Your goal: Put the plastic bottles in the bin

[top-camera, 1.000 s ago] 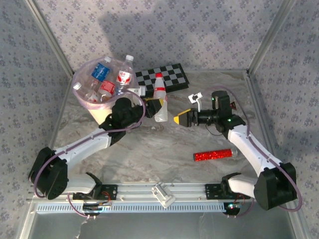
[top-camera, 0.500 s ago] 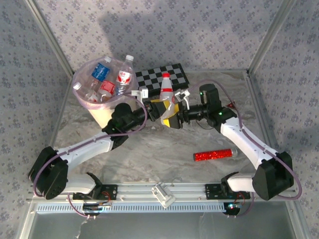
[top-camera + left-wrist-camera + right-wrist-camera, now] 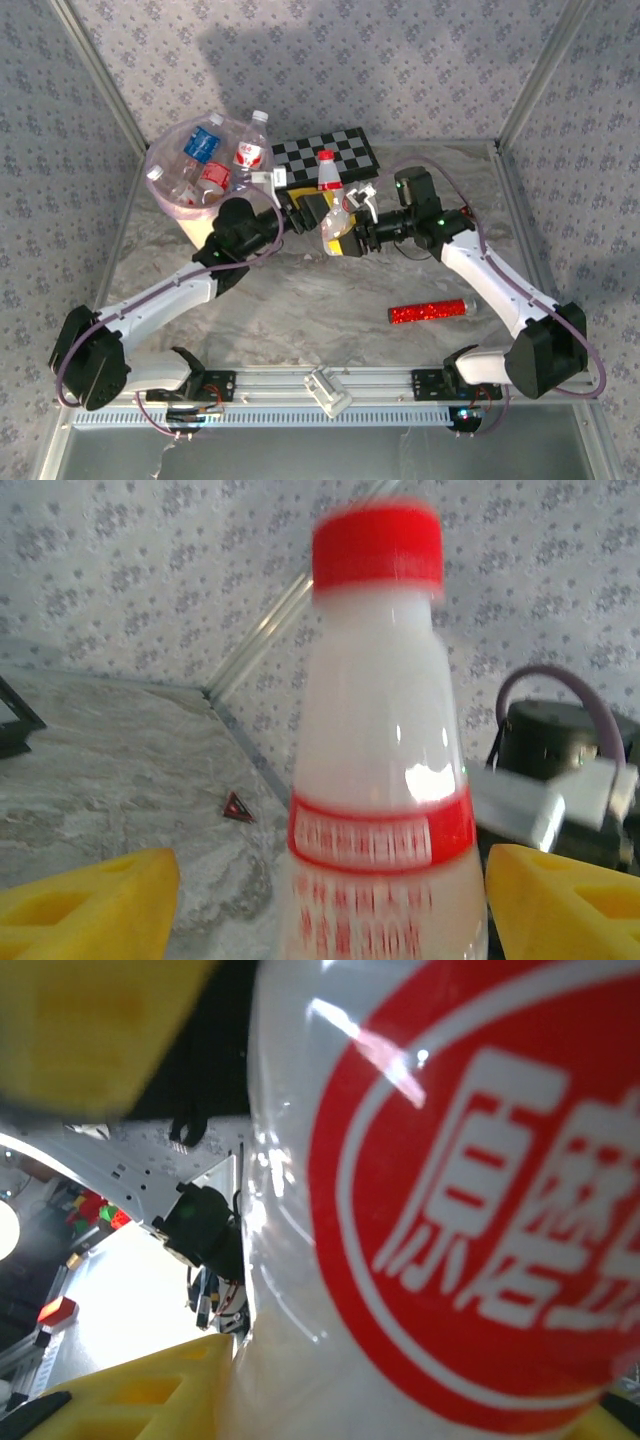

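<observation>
**Top view**
- Item: bottle (image 3: 330,200). Red cap, red label, whitish body. Long axis near upright, cap tipped slightly twd checkerboard (image 3: 345,148).
- Can't tell if the base touches the table (image 3: 300,300).
- Posn: mid-table, between both claws. Left claw (image 3: 312,208) is at its left side. Right claw (image 3: 343,238) is at its right, low, at the base end.
- Bin (image 3: 200,232) lies left of the bottle, beyond the left claw, w/ several binned bottles (image 3: 215,165) inside.
- Left arm is nearer the bin: stretched diag. from its base, wrist just beside the bin wall.
- Right arm reaches inward, elbow out to the right.
- Red glittery tube (image 3: 427,312) lies flat nr the right arm; not a task item.

**Left wrist view**
- Bottle (image 3: 380,780) is dead ahead, cap up.
- Left claw (image 3: 325,905) has its yellow fingers (image 3: 90,900) spread wide. One stands clear of the bottle, the other just beside its wall, so no clamp.

**Right wrist view**
- Bottle (image 3: 450,1210) label is v. close.
- Right claw (image 3: 200,1200) has its yellow pads (image 3: 150,1390) hard against the clear wall, so judged clamped on the bottle.
- Judgement: the carry must go left, past the left claw, to reach the bin.
</observation>
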